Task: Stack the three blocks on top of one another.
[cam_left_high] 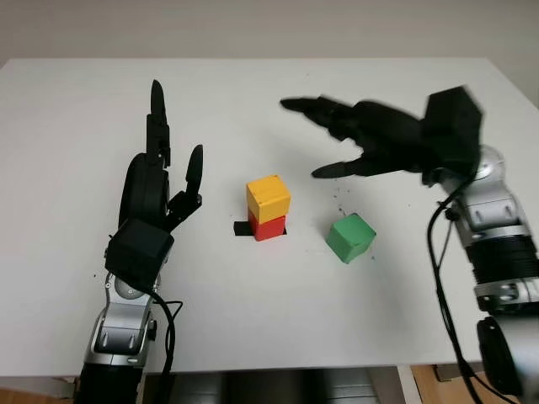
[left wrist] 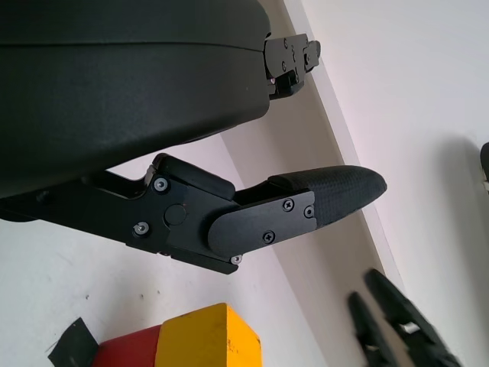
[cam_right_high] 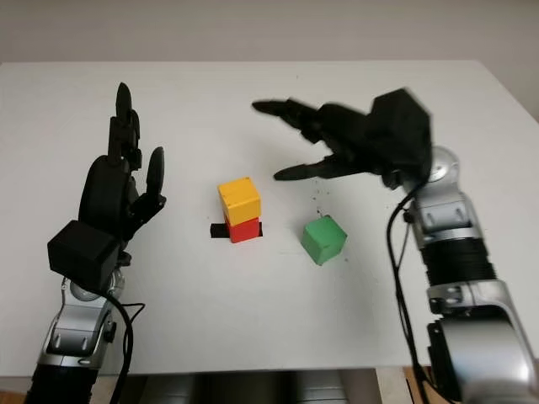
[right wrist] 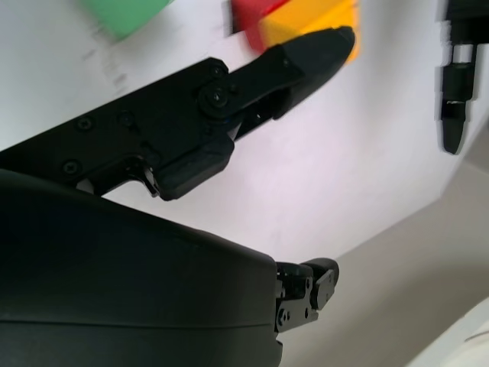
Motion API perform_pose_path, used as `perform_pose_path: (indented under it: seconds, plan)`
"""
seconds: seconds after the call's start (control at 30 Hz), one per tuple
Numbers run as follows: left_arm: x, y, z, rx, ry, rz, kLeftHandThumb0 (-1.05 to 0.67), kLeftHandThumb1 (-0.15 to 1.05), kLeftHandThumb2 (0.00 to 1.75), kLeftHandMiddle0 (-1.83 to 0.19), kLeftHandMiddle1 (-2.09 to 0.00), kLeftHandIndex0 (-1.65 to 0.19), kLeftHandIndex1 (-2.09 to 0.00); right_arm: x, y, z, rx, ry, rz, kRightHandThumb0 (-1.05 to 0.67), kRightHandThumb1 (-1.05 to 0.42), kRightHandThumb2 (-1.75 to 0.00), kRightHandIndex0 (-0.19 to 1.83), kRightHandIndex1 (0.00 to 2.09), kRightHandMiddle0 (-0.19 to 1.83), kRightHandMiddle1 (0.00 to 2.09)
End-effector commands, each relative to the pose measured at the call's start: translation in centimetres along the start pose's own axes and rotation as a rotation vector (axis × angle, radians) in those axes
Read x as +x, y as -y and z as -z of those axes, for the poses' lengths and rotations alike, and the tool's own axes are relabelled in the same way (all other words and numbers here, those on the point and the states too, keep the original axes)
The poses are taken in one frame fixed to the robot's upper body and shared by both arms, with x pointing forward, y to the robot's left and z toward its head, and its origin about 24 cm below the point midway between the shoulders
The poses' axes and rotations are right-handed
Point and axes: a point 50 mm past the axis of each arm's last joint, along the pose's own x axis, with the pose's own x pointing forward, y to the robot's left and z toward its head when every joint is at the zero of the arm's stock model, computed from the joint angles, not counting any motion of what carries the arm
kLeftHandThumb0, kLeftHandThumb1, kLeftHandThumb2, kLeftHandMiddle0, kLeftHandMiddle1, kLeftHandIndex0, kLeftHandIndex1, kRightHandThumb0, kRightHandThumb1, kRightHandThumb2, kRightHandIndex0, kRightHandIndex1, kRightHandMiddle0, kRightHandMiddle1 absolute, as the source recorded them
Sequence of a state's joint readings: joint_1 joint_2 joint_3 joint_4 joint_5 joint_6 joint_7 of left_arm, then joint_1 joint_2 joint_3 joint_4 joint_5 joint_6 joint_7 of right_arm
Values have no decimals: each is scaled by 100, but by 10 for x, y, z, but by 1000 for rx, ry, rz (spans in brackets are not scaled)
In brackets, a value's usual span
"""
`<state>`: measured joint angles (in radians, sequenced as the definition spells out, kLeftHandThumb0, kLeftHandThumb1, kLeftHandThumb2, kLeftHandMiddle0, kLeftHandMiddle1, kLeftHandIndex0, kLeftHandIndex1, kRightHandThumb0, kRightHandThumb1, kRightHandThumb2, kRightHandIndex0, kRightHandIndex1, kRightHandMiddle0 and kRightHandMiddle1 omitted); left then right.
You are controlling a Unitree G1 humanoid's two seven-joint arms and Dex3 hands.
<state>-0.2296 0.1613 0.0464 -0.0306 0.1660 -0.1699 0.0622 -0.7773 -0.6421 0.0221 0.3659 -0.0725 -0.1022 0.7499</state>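
Yellow block (cam_left_high: 268,198) is seen seated on red block (cam_left_high: 269,226), over a black mark (cam_left_high: 242,229) on the white counter (cam_left_high: 76,126). Green block (cam_left_high: 350,237) lies alone, below and just nearer than the right hand (cam_left_high: 349,139), whose fingers (cam_left_high: 337,169) are held wide with nothing grasped. Left hand (cam_left_high: 164,172) is raised beside the stack, open, fingers pointing away. Two tiers judged done; the third is pending. Next, the right hand would need to be lowered over the green block and closed on it.

Yellow block (cam_left_high: 268,197), red block (cam_left_high: 268,227), green block (cam_left_high: 350,237), white table (cam_left_high: 253,311).
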Motion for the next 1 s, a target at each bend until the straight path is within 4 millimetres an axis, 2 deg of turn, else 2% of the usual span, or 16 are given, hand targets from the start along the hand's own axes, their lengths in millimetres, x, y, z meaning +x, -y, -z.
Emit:
perform_pose_path:
  seconds: [0.0,0.07,0.2,0.37,0.7,0.97]
  plan:
    - [-2,-2,-1,7,2,-12,-75,105,69,13,-6,15,-4,-14,7,-3,-117,-17,-3,-79,-87,-5,-2,9,18,32]
    - [-2,-3,-1,9,3,-10,-75,105,69,13,-6,16,-4,-29,13,-6,-218,-41,-3,-75,-85,-5,-1,8,20,29]
    - [-1,-3,0,-2,1,4,-76,105,70,13,-6,16,-4,-46,16,-12,-302,-70,-17,-67,-82,-5,1,7,28,20]
    - [1,-3,-1,-21,5,25,-77,105,69,17,-4,19,-2,-59,10,-20,-382,-114,-72,-59,-81,-5,1,6,30,13]
    - [5,-4,-4,-26,16,52,-77,105,70,19,-3,19,0,-60,-21,-13,-635,-87,-155,-68,-81,-5,1,6,34,10]
    - [4,-6,-5,-23,12,49,-76,105,69,19,-5,19,0,-54,-41,-3,-677,-69,-165,-66,-82,-6,1,6,36,9]
